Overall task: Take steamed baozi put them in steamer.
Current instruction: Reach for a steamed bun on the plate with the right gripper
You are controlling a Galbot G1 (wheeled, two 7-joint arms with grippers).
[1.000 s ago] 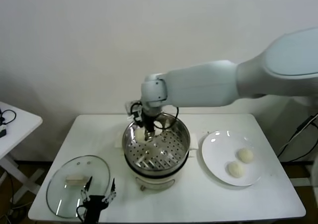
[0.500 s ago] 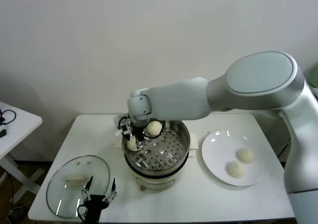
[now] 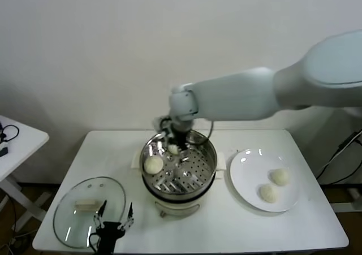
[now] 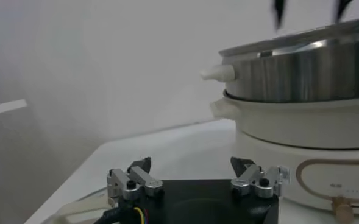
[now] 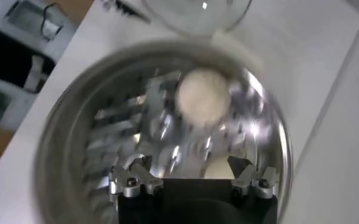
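The steamer (image 3: 195,181) is a shiny steel pot with a perforated tray, standing mid-table. One steamed baozi (image 3: 153,164) lies free on the tray's left side. A second baozi (image 3: 173,149) peeks out below my right gripper (image 3: 172,141). That gripper hangs open and empty over the far part of the pot. In the right wrist view the free baozi (image 5: 202,94) lies ahead of the right gripper (image 5: 190,165), and the other baozi (image 5: 214,169) sits close under it. Two more baozi (image 3: 279,176) (image 3: 268,193) rest on the white plate (image 3: 246,170). My left gripper (image 3: 113,221) is parked open at the table's front edge.
A round glass lid (image 3: 89,210) lies on the table front left, just left of the left gripper (image 4: 191,164). From the left wrist view the steamer wall (image 4: 301,73) and its white base (image 4: 301,122) rise close by. A small side table (image 3: 14,136) stands at far left.
My right gripper has opened and let go of a baozi, which now lies on the tray's left side. The gripper has lifted and shifted toward the pot's far rim.
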